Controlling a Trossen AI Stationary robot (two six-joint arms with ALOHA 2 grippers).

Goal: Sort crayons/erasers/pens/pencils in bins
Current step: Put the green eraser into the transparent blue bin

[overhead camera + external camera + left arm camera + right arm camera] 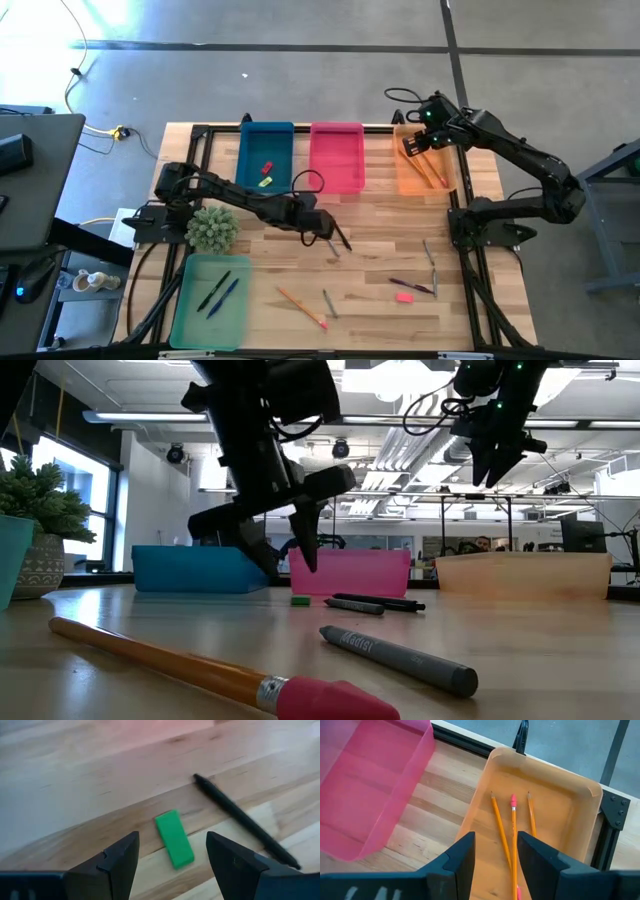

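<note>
Bins sit in two places on the table [380,255]: a green bin [212,300] at the near left, and along the far edge, from left to right, a blue bin [265,155], a pink bin [336,157] and an orange bin [424,170]. The green bin holds two pens [219,293]. A potted plant [211,229] stands just beyond it. The blue bin holds a red eraser [267,167] and a yellow-green eraser [266,181].

Left end effector [322,232] hangs low over the middle of the table, just nearer than the pink bin, its fingers spread apart and gripping nothing. In its wrist view a green eraser [174,839] lies on the wood between the two fingertips [122,857], apart from them, and a black pen [245,820] lies just beside it on the right.

Loose on the near half of the table are a pencil [301,307] with a pink tip, a grey crayon [327,303] just to its right, a pink eraser [404,296], a dark pen [411,286] just beyond that eraser, and two more grey crayons [431,262] farther right.

Right end effector [419,143] is raised over the orange bin at the far right, fingers parted and empty. Below it three pencils [513,835] lie side by side in that bin, one of them with a pink eraser tip.
</note>
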